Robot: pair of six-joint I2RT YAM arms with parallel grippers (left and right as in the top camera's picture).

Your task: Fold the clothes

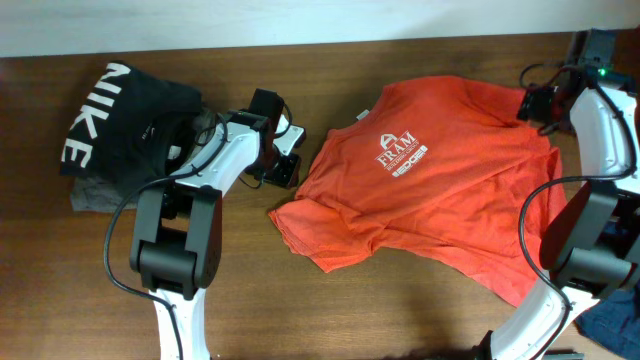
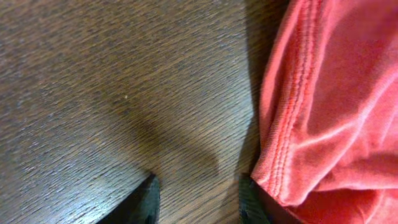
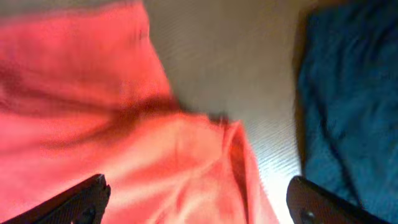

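The red-orange T-shirt point(image 1: 440, 200) lies spread and rumpled on the wooden table, right of centre, white chest logo facing up. My left gripper point(image 1: 284, 170) is low over the table at the shirt's left edge. In the left wrist view it point(image 2: 199, 202) is open, with bare wood between the fingers and the stitched hem of the shirt point(image 2: 311, 93) just beside the right finger. My right gripper point(image 1: 536, 105) is at the shirt's far right corner. In the right wrist view it point(image 3: 199, 202) is wide open above the shirt's cloth point(image 3: 93, 93), holding nothing.
A black garment with white NIKE letters point(image 1: 120, 120) lies at the far left on top of a grey garment point(image 1: 100, 198). A dark blue cloth point(image 1: 615, 320) is at the front right edge and also shows in the right wrist view point(image 3: 348, 93).
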